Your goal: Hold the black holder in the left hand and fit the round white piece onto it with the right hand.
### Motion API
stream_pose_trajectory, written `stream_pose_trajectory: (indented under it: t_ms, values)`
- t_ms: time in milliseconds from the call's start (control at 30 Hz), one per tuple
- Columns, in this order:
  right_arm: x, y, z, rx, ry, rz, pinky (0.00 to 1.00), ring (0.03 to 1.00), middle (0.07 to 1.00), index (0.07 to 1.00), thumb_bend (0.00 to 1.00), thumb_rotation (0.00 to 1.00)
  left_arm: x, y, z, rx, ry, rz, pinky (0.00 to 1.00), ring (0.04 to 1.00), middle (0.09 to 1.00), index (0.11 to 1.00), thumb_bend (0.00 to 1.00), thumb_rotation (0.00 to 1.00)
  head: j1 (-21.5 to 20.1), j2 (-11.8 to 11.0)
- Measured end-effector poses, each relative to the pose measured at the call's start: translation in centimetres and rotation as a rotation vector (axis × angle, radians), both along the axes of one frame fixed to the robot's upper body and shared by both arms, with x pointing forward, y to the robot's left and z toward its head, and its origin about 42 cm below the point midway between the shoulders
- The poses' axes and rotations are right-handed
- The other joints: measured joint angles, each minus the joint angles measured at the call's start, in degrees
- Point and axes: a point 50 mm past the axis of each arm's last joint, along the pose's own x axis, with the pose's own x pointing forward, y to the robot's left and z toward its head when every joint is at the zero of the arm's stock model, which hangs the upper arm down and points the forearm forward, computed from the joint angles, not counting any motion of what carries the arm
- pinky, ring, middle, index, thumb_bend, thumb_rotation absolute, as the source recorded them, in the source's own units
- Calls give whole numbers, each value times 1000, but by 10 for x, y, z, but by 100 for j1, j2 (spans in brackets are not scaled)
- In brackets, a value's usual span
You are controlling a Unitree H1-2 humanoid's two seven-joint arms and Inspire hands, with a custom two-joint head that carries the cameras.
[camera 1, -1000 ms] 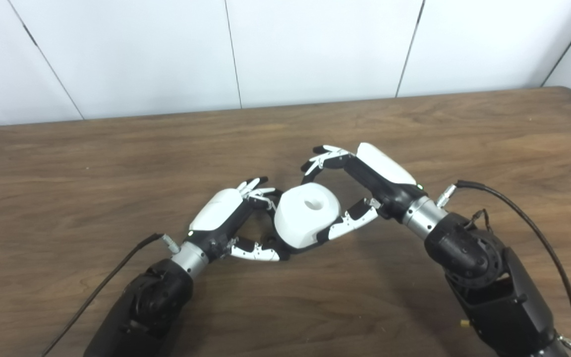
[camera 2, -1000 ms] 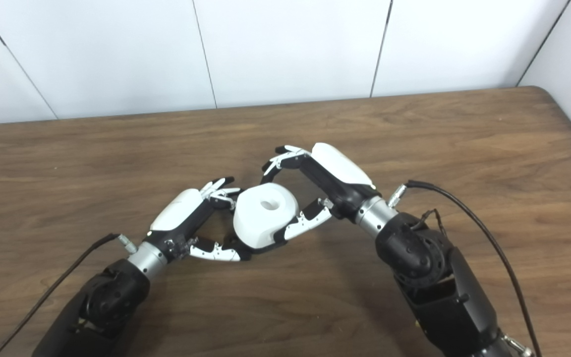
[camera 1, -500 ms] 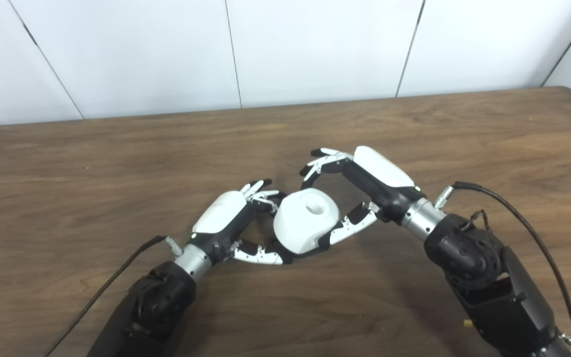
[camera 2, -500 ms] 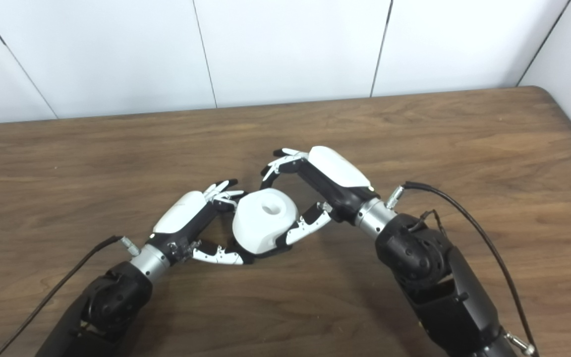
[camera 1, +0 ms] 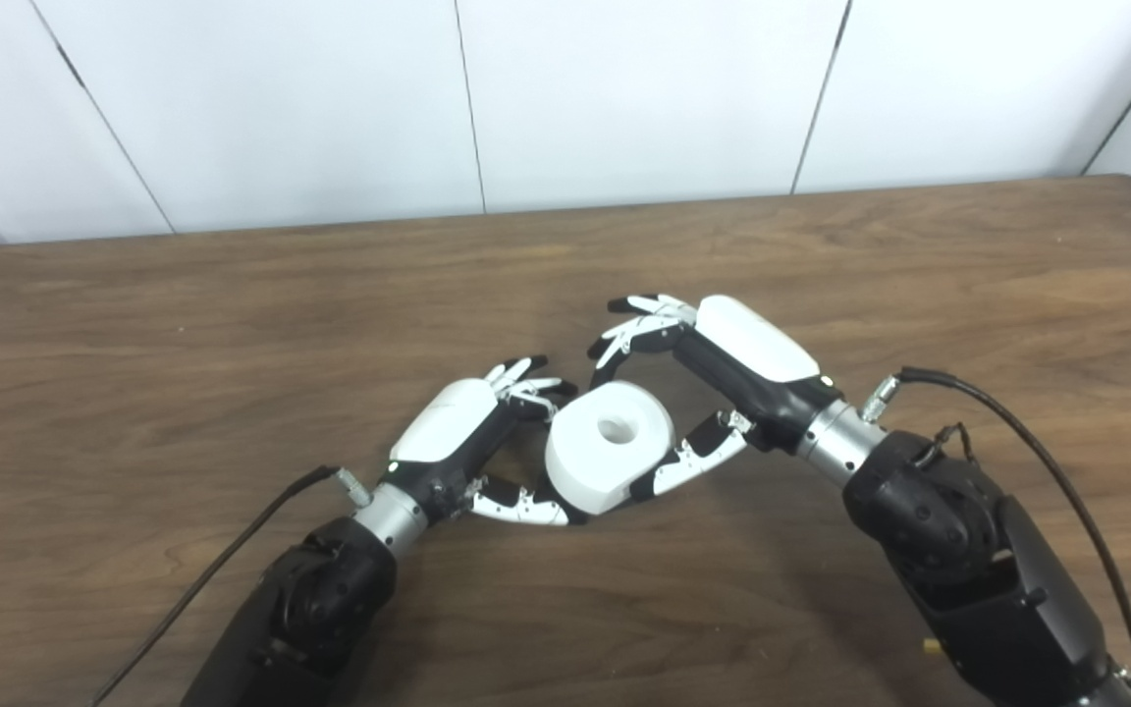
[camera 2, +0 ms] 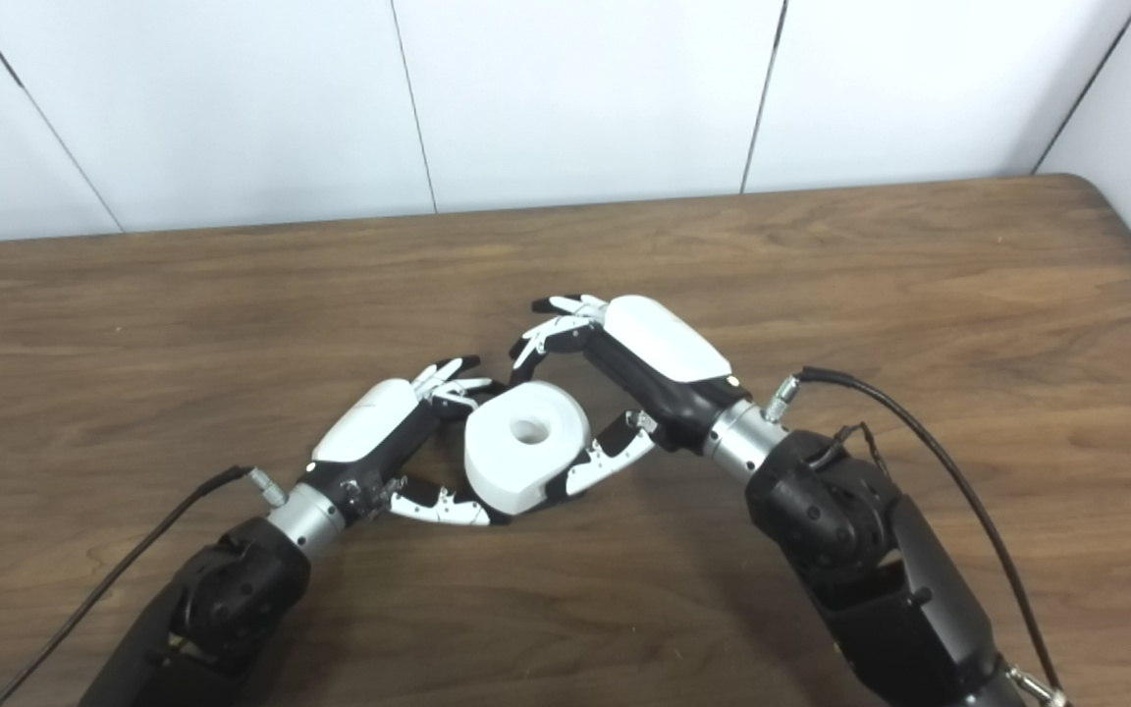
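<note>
- The black holder is barely showing: only a dark sliver is peeking out under the round white piece (camera 1: 608,447), between the two thumbs, and I cannot make out its shape.
- The left hand (camera 1: 472,447) is curling in from the left, thumb lying along the near side and fingers (camera 1: 524,381) bunching at the far side of the piece; whatever it is gripping is hiding behind the white body, so I cannot tell how firmly it is closed or on what.
- The right hand (camera 2: 624,378) is cupping the piece from the right, thumb pressing against its near right side, fingers (camera 2: 554,337) arching over the far edge with a gap showing beneath them.
- The piece is sitting low between both hands, at the middle of the wooden table (camera 1: 183,324).
- It is looking like a thick, smooth, white ring with rounded edges and a round hole in its top face, tilting slightly toward the camera.
- No lettering or labels are readable anywhere.
- Both forearms are running off the bottom edge.
</note>
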Motion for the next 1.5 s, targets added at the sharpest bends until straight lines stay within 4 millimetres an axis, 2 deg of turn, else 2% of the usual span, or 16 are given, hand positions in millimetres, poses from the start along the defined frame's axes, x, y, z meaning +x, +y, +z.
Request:
stream_pose_trajectory:
  t_ms: [367,867,1500]
  values:
    - [1,-3,16,-136,-113,73,848,877,717,478,524,135,-1,-5,0,-8,1,-6,1000,1000,869,482,524,52,-9,17]
    - [-2,0,20,-191,-214,139,825,856,698,477,523,132,-1,-6,0,-11,3,-8,1000,1000,868,482,524,51,26,18]
    - [3,-4,16,-185,-208,106,831,848,699,477,524,132,-2,-6,1,-12,5,-3,1000,1000,866,482,524,51,9,0]
